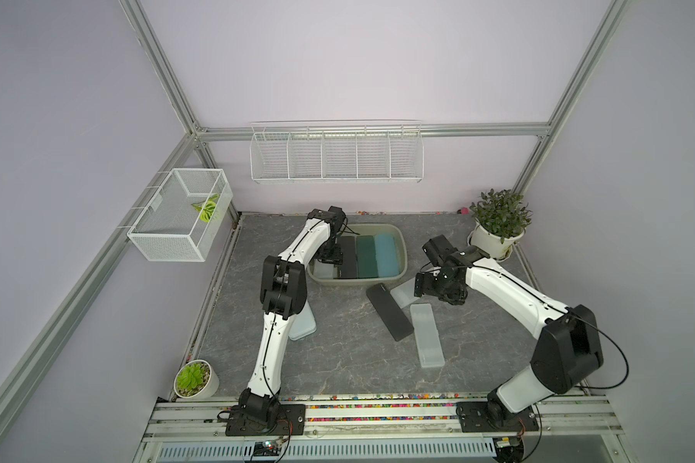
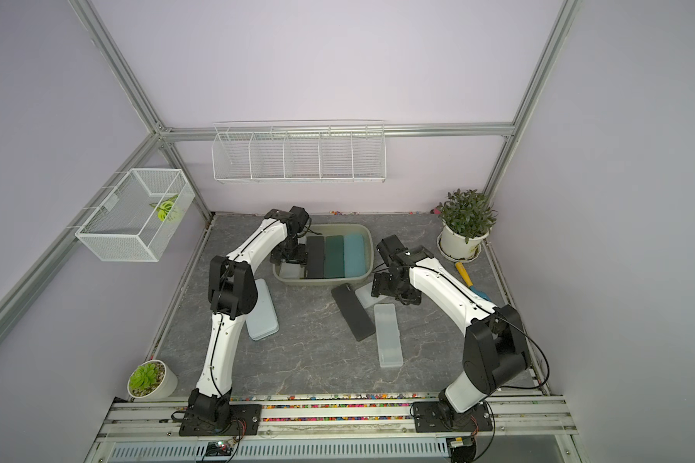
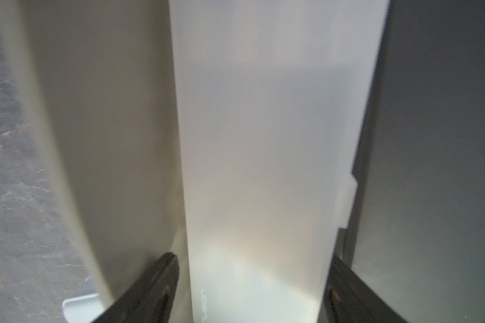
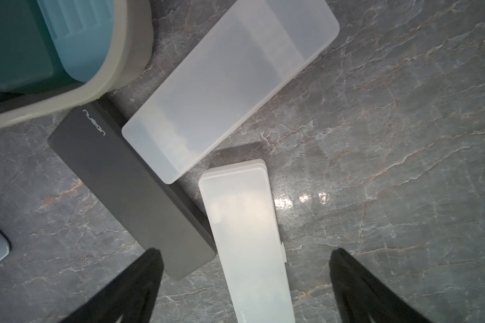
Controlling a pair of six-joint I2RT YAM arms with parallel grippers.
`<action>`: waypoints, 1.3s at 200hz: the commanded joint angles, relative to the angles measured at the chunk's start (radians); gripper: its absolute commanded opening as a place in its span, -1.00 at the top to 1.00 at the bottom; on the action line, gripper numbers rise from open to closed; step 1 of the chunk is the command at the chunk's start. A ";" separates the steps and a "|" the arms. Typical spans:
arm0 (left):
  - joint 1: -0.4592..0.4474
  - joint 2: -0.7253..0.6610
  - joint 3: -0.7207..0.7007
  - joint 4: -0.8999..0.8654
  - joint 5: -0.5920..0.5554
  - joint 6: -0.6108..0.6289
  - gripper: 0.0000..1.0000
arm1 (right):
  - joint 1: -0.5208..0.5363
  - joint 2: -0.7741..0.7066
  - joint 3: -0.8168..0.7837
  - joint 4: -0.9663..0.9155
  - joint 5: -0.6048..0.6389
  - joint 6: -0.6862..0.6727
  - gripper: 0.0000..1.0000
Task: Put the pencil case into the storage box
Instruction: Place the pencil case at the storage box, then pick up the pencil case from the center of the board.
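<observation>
The white pencil case (image 3: 263, 139) lies flat in the storage box (image 1: 354, 281), at its 9 o'clock end beside a black case (image 1: 348, 256). The left gripper (image 3: 251, 256) straddles it, fingers slightly apart from its sides; lift straight up, clear of the wall. The right gripper (image 4: 247, 251) hangs wide open, empty

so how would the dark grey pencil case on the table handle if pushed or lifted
Probably stiff: the dark grey pencil case looks like a hard, straight-edged box. Flat, it should slide, not roll. A push would likely nudge the frosted case touching it.
</observation>
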 commanded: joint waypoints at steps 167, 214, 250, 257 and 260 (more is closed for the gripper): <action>0.017 -0.529 -0.390 0.091 -0.046 -0.172 -0.72 | 0.170 0.002 -0.289 0.061 0.016 0.121 -0.98; 0.022 -0.564 -0.438 0.089 -0.054 -0.169 -0.73 | 0.189 0.022 -0.330 0.089 -0.012 0.121 -0.98; 0.026 -0.572 -0.447 0.085 -0.061 -0.168 -0.73 | 0.196 0.046 -0.340 0.105 -0.037 0.109 -0.98; 0.025 -0.572 -0.449 0.083 -0.062 -0.168 -0.73 | 0.195 0.054 -0.345 0.105 -0.040 0.107 -0.98; 0.026 -0.574 -0.450 0.082 -0.063 -0.168 -0.73 | 0.196 0.057 -0.346 0.105 -0.040 0.107 -0.98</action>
